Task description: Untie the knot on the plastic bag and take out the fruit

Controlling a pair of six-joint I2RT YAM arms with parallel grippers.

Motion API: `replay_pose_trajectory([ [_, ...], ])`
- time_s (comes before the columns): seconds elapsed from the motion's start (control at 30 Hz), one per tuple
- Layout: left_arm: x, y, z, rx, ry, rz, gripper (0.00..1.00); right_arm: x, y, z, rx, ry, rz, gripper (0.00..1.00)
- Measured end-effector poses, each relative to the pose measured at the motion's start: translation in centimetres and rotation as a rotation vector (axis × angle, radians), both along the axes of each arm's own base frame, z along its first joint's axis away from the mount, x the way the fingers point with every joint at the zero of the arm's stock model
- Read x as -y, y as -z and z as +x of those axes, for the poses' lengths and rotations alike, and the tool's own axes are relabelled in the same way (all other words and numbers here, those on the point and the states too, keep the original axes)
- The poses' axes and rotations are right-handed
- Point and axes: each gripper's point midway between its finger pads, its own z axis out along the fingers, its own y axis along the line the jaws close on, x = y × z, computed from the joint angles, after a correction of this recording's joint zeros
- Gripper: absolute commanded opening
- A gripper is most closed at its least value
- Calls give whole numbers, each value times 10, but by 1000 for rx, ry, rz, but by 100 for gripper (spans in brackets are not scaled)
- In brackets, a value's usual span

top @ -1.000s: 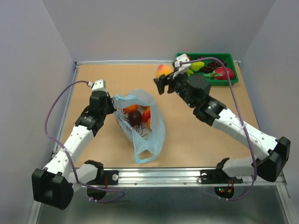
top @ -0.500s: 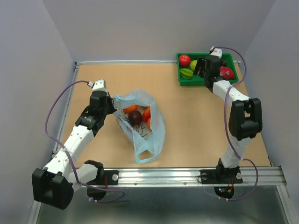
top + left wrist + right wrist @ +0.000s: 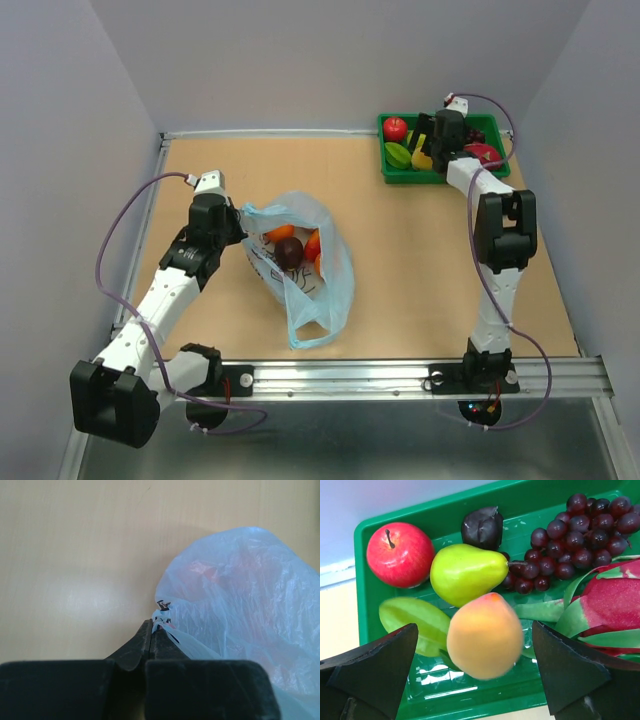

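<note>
Left gripper (image 3: 151, 626) pinching plastic bag (image 3: 240, 595) rim, bag rightward; right gripper (image 3: 474, 630) wide, straddling peach (image 3: 482, 642)

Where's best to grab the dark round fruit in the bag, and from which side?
Likely the dark fruit across its round middle, from straight above: it lies uppermost in the open mouth of the bag, whose rim the left gripper pinches.

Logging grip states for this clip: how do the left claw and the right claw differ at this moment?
The left claw is shut, pinching an edge of the plastic bag; the right claw is wide open, holding nothing. The left claw is beside the bag; the right claw hangs over the green tray, a peach between its fingers, touching neither. Both have black fingers.
</note>
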Motion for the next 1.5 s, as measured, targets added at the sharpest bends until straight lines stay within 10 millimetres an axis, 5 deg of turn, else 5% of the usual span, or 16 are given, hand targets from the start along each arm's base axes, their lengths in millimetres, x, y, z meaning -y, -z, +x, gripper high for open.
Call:
replay_pose_trajectory([
  [0.27,2,0,0,-3,13,-12,4,-8,-19,-15,6,-47,16,100],
  [0.4,3,0,0,-3,18,-16,4,-24,-58,-50,32,-132,7,98],
  [0.5,4,-1,-1,-1,25,-21,4,-55,-101,-84,92,-228,-18,92],
  [0.6,6,-2,-1,2,33,-27,4,-116,-143,-136,164,-390,-38,89],
  [0.77,12,-5,-2,8,65,-49,4,-210,-176,-237,236,-696,-26,80],
  [1.03,27,-20,-15,65,138,-99,5,-303,-161,-359,208,-1054,-11,71],
  [1.2,37,-13,-21,52,180,-106,5,-354,-127,-429,130,-1264,-35,65],
  [1.33,41,-3,-29,30,199,-103,5,-368,-90,-430,49,-1252,-83,59],
  [1.5,43,-2,-30,26,208,-100,5,-360,-41,-401,-31,-1083,-180,56],
])
